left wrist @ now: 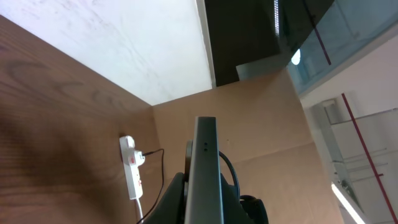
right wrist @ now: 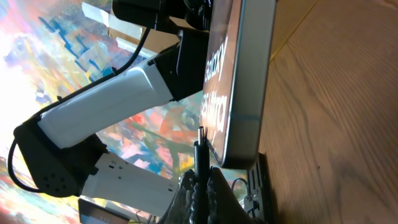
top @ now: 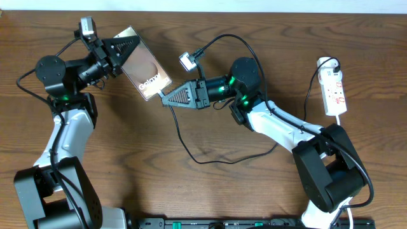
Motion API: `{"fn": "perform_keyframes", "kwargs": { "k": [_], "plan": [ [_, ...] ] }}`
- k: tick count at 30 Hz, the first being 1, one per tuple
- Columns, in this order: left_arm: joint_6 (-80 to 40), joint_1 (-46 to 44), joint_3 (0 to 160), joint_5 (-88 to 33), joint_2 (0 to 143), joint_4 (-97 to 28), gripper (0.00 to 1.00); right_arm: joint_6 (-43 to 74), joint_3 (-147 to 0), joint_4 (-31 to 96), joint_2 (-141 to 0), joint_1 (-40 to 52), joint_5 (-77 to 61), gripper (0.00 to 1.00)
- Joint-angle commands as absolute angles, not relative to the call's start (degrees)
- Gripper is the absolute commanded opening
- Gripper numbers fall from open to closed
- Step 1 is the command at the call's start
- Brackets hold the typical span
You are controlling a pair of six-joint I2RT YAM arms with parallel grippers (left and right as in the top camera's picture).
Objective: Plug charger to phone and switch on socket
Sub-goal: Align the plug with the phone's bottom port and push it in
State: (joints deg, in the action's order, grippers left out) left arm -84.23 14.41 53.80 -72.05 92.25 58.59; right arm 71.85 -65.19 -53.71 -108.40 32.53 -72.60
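My left gripper [top: 127, 49] is shut on the phone [top: 150, 71] and holds it tilted above the table, its lettered face up. In the left wrist view the phone [left wrist: 206, 162] shows edge-on between the fingers [left wrist: 205, 202]. My right gripper [top: 165, 98] is shut on the charger's plug end. The charger cable [top: 191, 152] trails back over the table. In the right wrist view the plug tip [right wrist: 201, 138] stands just beside the phone's lower end [right wrist: 245, 93], not inserted, with the fingers [right wrist: 200, 186] clamped round it. The socket [top: 334, 89] lies at the far right.
The socket also shows in the left wrist view [left wrist: 132, 174], with a black plug in its end and a white lead. A small white camera block [top: 186, 61] with its own black cable sits above my right gripper. The table's front edge carries a black rail [top: 241, 222].
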Motion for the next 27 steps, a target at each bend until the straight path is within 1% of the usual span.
{"fn": "perform_keyframes", "kwargs": {
  "k": [1,7,27],
  "plan": [
    [-85.4,14.4,54.4,-71.9,91.3,59.5,0.07,72.6,-65.6,-53.8,-109.0,32.6,-71.9,0.01],
    [-85.6,15.4,54.4,-67.6,91.3,59.5,0.07,72.6,-65.6,-53.8,-109.0,32.6,-71.9,0.01],
    [-87.1,15.7,54.4,-69.8,91.3,59.5,0.07,73.9,-65.6,-53.8,-109.0,32.7,-71.3,0.01]
  ]
}}
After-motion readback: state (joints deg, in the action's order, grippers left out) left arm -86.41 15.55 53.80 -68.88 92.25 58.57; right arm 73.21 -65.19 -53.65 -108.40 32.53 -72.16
